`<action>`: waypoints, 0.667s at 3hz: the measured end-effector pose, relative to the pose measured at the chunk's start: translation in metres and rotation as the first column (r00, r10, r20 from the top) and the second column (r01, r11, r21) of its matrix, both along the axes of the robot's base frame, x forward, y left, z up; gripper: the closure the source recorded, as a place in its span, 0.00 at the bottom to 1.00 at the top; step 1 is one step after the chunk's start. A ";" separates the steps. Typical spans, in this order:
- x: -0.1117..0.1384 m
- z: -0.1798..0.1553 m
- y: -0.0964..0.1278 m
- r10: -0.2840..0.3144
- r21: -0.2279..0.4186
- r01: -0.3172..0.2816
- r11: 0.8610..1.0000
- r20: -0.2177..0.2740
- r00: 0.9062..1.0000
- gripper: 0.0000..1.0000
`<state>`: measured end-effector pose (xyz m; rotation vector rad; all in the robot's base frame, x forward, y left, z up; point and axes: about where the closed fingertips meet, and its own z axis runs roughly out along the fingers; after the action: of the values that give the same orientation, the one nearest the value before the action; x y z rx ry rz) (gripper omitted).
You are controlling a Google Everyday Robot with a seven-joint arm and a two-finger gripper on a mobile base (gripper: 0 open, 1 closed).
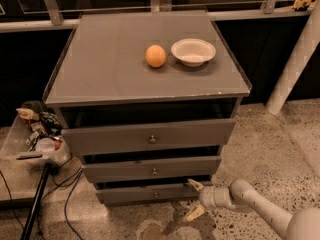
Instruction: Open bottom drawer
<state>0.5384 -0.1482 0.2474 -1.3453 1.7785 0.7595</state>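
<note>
Gripper (194, 199) hovered low at the right of the cabinet (110, 59), fingers (193, 184) spread wide, holding nothing. The bottom drawer (125, 195) sat lowest (small knob (155, 194) at centre). From that far off-centre, it risked missing or slipping off the knob.

Your arm (260, 209) is off-white with a smooth, matte shell built from rounded tubular segments. A bulbous joint sits behind the wrist, and a larger rounded housing fills the frame's lower right. The wrist narrows to a short pale cylinder with a slightly darker band. You'll find the gripper (194, 199) well below the front edge of the worktop (115, 69), towards its right corner. Its two slim fingers (195, 212) are cream-yellow and stand spread apart. No cables or markings show.
</note>
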 end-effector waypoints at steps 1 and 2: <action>0.005 -0.008 0.001 -0.016 -0.015 0.016 1.000 0.006 1.000 0.00; 0.009 -0.019 -0.003 -0.039 -0.044 0.040 0.998 0.030 0.999 0.00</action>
<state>0.5478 -0.1517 0.2286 -1.3395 1.8029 0.6793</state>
